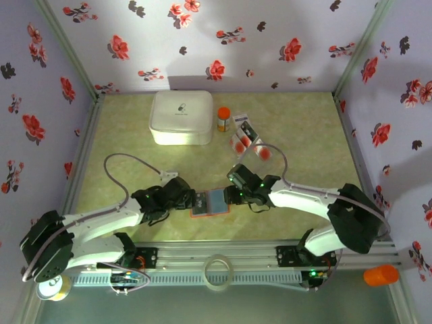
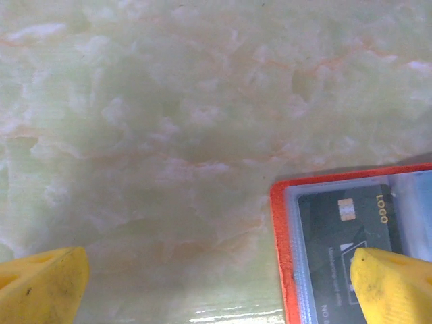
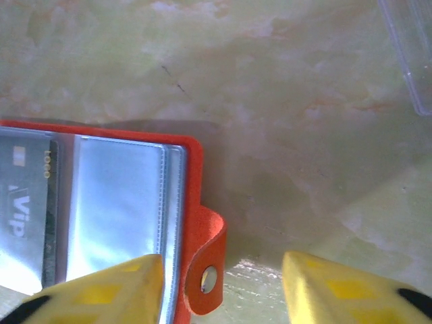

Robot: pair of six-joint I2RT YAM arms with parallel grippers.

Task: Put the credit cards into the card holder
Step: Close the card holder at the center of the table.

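Card holder (image 1: 210,202) lies open and flat on the table (image 1: 304,128), near its front edge, with both our grippers at it. Our right gripper (image 3: 223,263) is released, its yellow fingers (image 3: 108,290) apart and gripping nothing. The holder's snap tab (image 3: 206,266) pokes into the gap between them, and one finger overlaps the edge of an empty clear sleeve (image 3: 115,199). Our left gripper (image 2: 217,270) is spread wide at the opposite end. One fingertip (image 2: 395,283) is over a dark card (image 2: 351,219) tucked into the pocket there, and the other is over bare table. Whether that fingertip presses on the card or only hovers just above it, we cannot tell from this angle. Further out, the loose credit cards (image 1: 241,142) lie in a cluster toward the back, just beside an orange bottle (image 1: 223,119) and near a white box (image 1: 181,118), well apart from the holder.

We judge one card to be stowed and the sleeve on the right side to be waiting, so we are between insertions. The next move, as we see it, calls for our right arm to stay at the holder and close its gripper there. The left arm should meanwhile pin the holder flat so it neither slides nor folds shut.
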